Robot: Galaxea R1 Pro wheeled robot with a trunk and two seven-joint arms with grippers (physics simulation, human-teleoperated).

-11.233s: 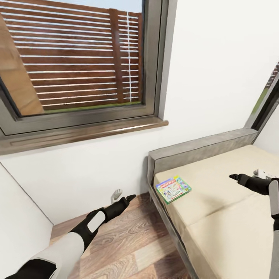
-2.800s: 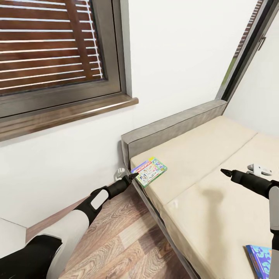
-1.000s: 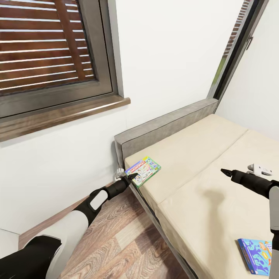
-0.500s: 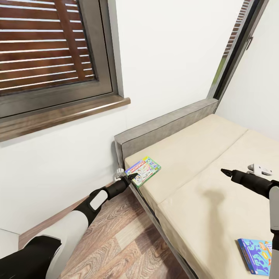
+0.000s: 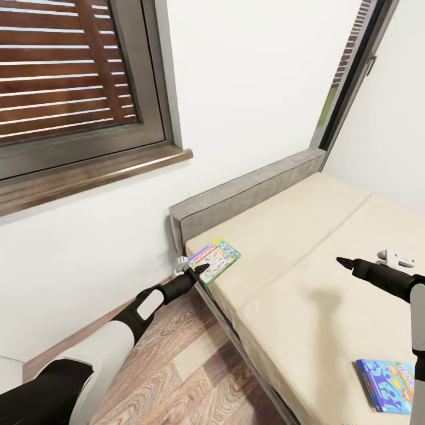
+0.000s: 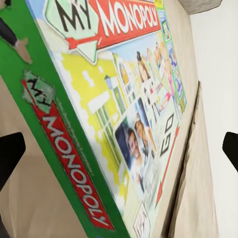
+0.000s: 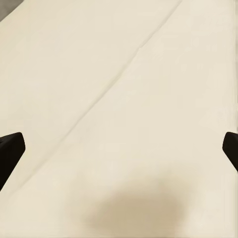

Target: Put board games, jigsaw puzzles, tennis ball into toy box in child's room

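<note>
Two board games lie on the bed (image 5: 307,254): a green-edged board game (image 5: 215,260) reading "MY MONOPOLY" at the mattress corner by the headboard, and a blue board game (image 5: 386,384) well away from the headboard. The left gripper (image 5: 199,270) is spread wide just at the green box's edge, gripping nothing. The right gripper (image 5: 344,262) hovers over bare mattress, spread apart and empty.

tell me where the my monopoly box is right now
In the head view the My Monopoly box lies flat on the bed at its near-left corner, just below the grey headboard, with the left gripper at its edge.
</note>
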